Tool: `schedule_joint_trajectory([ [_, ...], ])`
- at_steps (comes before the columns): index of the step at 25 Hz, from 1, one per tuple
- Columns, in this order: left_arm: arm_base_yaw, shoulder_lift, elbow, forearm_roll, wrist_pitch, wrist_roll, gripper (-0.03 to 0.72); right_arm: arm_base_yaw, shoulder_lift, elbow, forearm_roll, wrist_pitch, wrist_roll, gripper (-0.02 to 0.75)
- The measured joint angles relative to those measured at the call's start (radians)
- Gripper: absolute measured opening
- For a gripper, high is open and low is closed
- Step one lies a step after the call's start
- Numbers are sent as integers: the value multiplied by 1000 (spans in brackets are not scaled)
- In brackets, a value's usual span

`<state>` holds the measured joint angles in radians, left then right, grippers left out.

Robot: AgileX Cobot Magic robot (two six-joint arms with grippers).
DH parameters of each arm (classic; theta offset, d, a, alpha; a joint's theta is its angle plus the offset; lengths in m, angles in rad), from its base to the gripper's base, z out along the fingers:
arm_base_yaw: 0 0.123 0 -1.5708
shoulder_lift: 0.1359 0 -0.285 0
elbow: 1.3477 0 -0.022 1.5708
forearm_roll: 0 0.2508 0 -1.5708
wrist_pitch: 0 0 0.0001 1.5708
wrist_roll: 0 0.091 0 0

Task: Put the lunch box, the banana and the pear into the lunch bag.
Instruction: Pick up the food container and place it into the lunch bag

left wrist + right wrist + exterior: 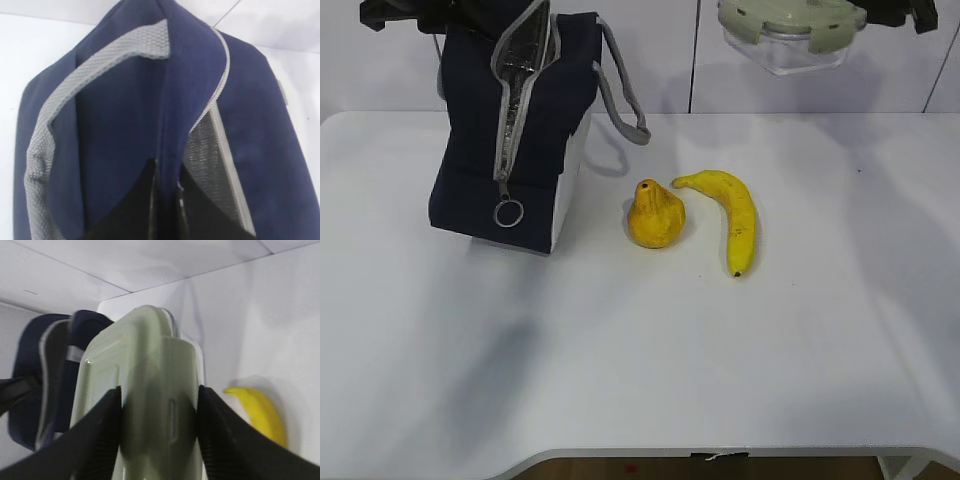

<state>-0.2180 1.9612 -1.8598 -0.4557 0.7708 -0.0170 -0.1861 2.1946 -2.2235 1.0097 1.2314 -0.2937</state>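
Observation:
The navy lunch bag [520, 150] stands upright at the back left, its zipper open and the ring pull hanging at the front. In the left wrist view my left gripper [167, 172] is shut on the blue fabric edge of the lunch bag [125, 115] beside the opening. The lunch box [790, 35], clear with a sage-green lid, hangs in the air at the top right. My right gripper [159, 392] is shut on the lunch box [140, 350] across its lid. The pear [655, 215] and the banana [732, 215] lie on the table right of the bag.
A grey strap handle [625, 95] loops off the bag's right side toward the pear. The white table [640, 380] runs wide in front of the objects, and a white wall stands close behind the bag.

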Motion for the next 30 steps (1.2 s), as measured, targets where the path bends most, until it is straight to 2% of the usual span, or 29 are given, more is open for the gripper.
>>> schedule_joint_trajectory([
  [10,-38,0,0,71,28,-58,5,145,-7,-186,-101,27,198,375],
  [22,-85,0,0,109,32,-95,4,297,-8,-192,-170,34,272,375],
  [30,-96,-2,0,111,32,-101,4,377,-8,-192,-296,38,317,375],
])
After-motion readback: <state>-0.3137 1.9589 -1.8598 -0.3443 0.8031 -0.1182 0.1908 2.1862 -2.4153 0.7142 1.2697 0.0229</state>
